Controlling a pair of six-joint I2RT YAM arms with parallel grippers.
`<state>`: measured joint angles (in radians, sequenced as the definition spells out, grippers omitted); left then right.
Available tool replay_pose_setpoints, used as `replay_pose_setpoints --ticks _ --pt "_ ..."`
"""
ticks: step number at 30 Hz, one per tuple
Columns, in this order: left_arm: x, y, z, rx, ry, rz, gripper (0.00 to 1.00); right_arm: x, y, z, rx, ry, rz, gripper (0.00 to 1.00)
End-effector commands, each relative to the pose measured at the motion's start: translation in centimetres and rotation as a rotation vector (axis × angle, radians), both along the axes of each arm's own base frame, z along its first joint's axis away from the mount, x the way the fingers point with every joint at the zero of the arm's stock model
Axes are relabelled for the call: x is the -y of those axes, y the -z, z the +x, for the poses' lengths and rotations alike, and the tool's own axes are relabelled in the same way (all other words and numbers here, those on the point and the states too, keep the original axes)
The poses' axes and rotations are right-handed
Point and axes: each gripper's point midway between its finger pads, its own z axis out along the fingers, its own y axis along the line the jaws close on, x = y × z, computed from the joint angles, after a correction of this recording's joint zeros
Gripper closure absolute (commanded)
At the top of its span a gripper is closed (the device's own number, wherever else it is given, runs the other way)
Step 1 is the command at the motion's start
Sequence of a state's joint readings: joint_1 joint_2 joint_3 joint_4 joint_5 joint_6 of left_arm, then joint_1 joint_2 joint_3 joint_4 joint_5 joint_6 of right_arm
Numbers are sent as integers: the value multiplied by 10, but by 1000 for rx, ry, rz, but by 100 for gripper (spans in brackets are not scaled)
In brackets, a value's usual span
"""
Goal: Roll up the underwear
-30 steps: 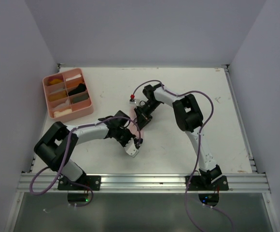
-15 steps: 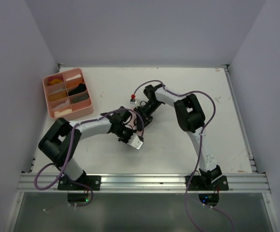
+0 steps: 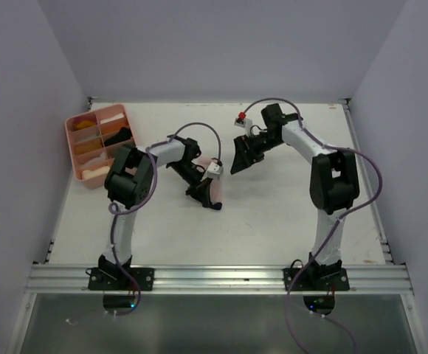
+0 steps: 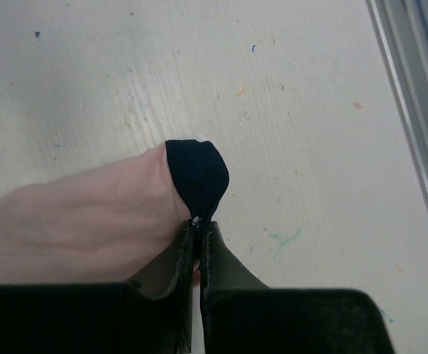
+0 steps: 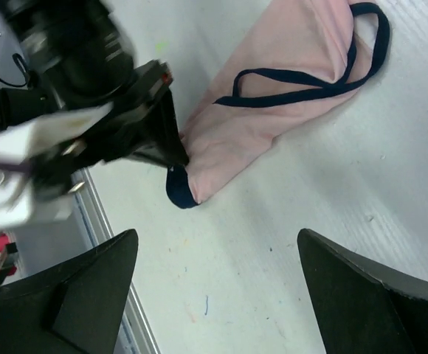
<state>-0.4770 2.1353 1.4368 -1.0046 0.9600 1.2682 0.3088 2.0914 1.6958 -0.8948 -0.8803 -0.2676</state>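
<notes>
The left gripper [image 4: 199, 230] is pressed shut, its jaws almost touching, and the dark hem of the pink underwear [image 4: 88, 214] is pinched between its fingertips. It is held low, and the left arm behind it is folded sharply at the elbow. The right gripper [image 5: 215, 236] is held wide open with nothing between its fingers. It is raised above the left gripper and kept apart from it. The right arm is stretched forward, and its wrist is bent down toward the left gripper.
</notes>
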Motion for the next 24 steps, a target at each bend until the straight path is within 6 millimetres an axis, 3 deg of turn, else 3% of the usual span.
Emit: replay_pose_setpoints --ticks 1,2,3,5,9,11,15,20,24 --pt "-3 -9 -9 -307 -66 -8 100 -2 -25 -11 164 -52 49 6" --pt "-6 -6 -3 -343 -102 -13 100 -1 -39 -15 218 -57 67 8" --pt "-7 0 -1 -374 -124 -19 100 4 -30 -25 211 -53 56 9" --pt "-9 1 9 -400 -166 -36 100 4 -38 -26 326 -79 56 14" --pt "-12 8 18 -469 -226 -39 100 2 -27 -46 493 -188 -39 21" --pt "-13 8 23 -483 -248 -43 100 -14 -29 -53 627 -259 -45 23" --pt "-13 20 24 -541 -276 -15 100 -29 -8 -77 701 -356 -65 30" --pt "-15 24 27 -554 -285 8 100 -44 17 -86 801 -494 -126 34" --pt "-15 28 28 -565 -291 19 100 -48 16 -81 882 -551 -136 34"
